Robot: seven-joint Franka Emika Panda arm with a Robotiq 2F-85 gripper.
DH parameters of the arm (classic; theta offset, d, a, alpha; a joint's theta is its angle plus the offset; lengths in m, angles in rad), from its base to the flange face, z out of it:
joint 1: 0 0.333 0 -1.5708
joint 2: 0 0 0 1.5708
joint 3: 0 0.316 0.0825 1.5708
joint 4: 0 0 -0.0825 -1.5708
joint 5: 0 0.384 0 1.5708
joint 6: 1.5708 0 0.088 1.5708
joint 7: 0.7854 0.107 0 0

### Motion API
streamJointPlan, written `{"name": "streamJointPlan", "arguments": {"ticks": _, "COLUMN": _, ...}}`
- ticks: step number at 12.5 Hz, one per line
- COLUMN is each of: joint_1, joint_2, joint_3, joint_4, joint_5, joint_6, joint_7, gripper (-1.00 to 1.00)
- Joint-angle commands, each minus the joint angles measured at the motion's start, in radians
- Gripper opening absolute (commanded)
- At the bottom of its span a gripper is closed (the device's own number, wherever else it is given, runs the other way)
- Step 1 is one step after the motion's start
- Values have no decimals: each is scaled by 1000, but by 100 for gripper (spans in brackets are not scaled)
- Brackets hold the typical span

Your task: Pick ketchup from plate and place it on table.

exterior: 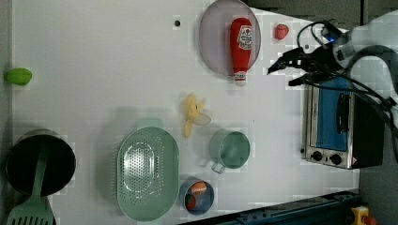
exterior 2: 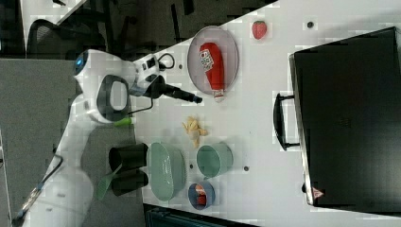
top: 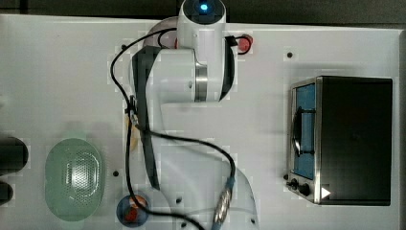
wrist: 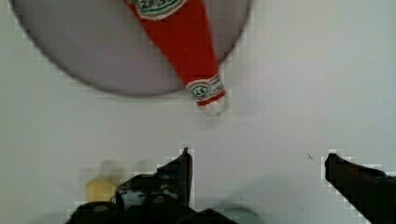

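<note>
Ketchup (wrist: pixel 189 44) lying on plate (wrist: pixel 84 56), both getting cut off at wrist frame edge. Claw (wrist: pixel 257 163) hanging spread, empty, over white tabletop (wrist: pixel 303 70).

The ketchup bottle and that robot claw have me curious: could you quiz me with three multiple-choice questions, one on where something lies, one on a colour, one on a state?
1. Where does the ketchup lie?
A. On the plate, its cap end past the rim
B. In the teal cup
C. On top of the toaster oven

2. What colour is the perforated oval dish?
A. Blue
B. Pale green
C. Black

3. How do the jaws of the gripper stand?
A. Shut on the ketchup
B. Shut, holding nothing
C. Open, holding nothing

Answers: 1 A, the left view shows the bottle across the plate with its cap over the table. 2 B, as the left view shows. 3 C, the wrist view shows a wide bare gap between them.
</note>
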Motion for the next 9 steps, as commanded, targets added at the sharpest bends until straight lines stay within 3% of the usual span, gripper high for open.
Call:
{"name": "streamJointPlan", "arguments": {"ticks": 1, "joint_1": 36, "joint_2": 23, "joint_3": 0, "joint_4": 99, "joint_5": -75, "joint_6": 45, "joint_7": -155, "gripper": 100}}
{"name": "streamJointPlan", "arguments": {"ticks": 9, "joint_1": 79, "joint_2": 243, "joint_3": -4, "joint_4": 171, "joint_5": -159, "joint_6": 291, "joint_7": -162, "gripper": 100}}
